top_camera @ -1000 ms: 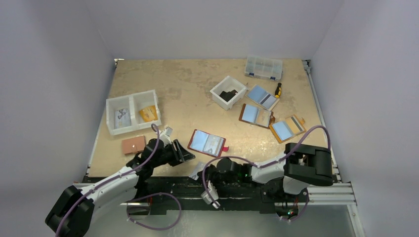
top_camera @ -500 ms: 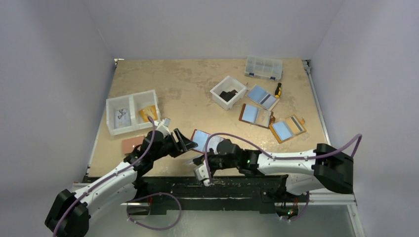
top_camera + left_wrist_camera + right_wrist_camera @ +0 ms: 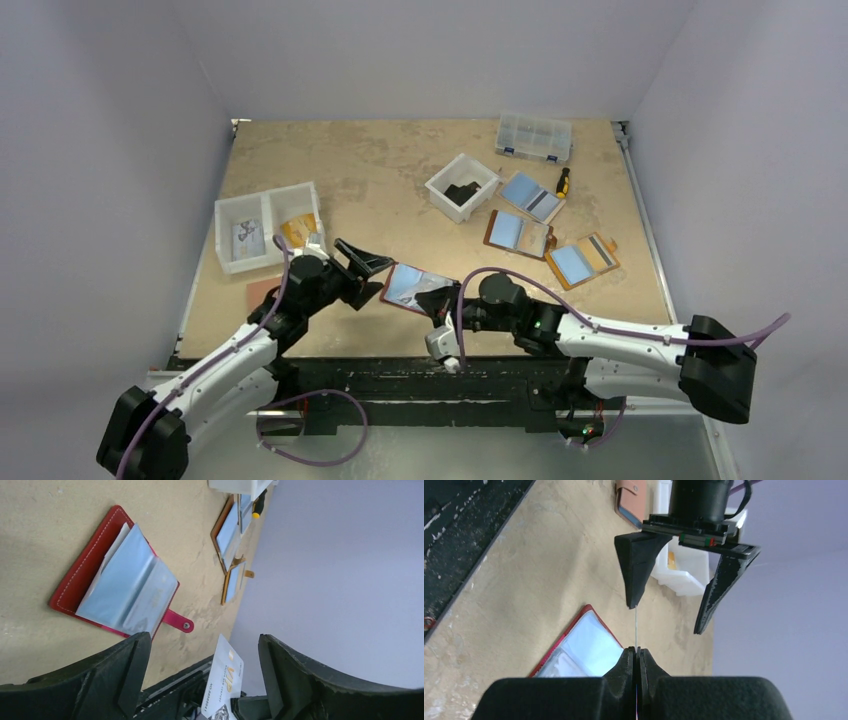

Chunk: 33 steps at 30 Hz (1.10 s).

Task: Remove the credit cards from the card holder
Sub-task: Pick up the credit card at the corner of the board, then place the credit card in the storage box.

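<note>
A tan, mottled counter (image 3: 380, 170) fills the middle of the top view, boxed in on three sides by plain, pale grey walls: the back wall (image 3: 430, 50), the left wall (image 3: 100, 200) and the right wall (image 3: 750, 180). A metal rail (image 3: 645, 225) runs along the counter's right edge, and a scuffed black plate (image 3: 400, 380) spans the near edge. The light is soft and even, casting only faint shadows on the counter.
</note>
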Tool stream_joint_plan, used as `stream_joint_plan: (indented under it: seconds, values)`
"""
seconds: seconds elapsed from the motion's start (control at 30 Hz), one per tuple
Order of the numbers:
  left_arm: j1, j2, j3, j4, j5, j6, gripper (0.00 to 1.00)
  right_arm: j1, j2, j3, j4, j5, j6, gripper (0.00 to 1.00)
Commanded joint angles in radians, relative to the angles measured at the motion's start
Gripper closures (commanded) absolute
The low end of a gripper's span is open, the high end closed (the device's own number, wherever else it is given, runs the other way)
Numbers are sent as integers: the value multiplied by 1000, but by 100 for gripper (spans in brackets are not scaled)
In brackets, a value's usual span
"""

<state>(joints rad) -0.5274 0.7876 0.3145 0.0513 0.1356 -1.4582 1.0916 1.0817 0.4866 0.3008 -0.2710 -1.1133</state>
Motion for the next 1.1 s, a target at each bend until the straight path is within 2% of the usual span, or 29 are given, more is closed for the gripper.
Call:
stream_joint_plan:
  seconds: [0.0,0.13,0.27,0.47,0.6,0.63,0.7,0.73,0.83,0.9,0.97,1.07]
  values:
    - [12,63,-89,308,116,-173,19,-7,-15,-49,173,15,-122,100]
    - [12,151,-115,461,194,-200,25,-6,16,-75,308,22,-133,100]
    - [12,221,-138,608,238,-216,31,-7,54,-66,347,4,-143,100]
    - [12,261,-137,721,276,-219,40,-7,114,-54,386,-19,-172,100]
    - [12,261,-145,753,288,-226,58,-7,139,-50,411,-13,-173,100]
    - [12,260,-149,762,288,-229,66,-7,141,-49,411,-13,-174,100]
    - [12,260,-156,782,288,-234,91,-7,139,-48,408,-13,-174,100]
    - [13,259,-159,791,288,-235,100,-7,139,-49,406,-11,-173,100]
    - [12,247,-161,805,285,-217,100,-7,129,-45,396,1,-155,99]
    - [14,231,-162,799,280,-190,100,-9,108,-37,372,6,-135,82]
    - [27,211,-163,777,276,-149,100,-14,80,-22,317,1,-101,49]
    - [64,156,-130,596,273,-8,100,-18,32,24,156,-22,-47,20]
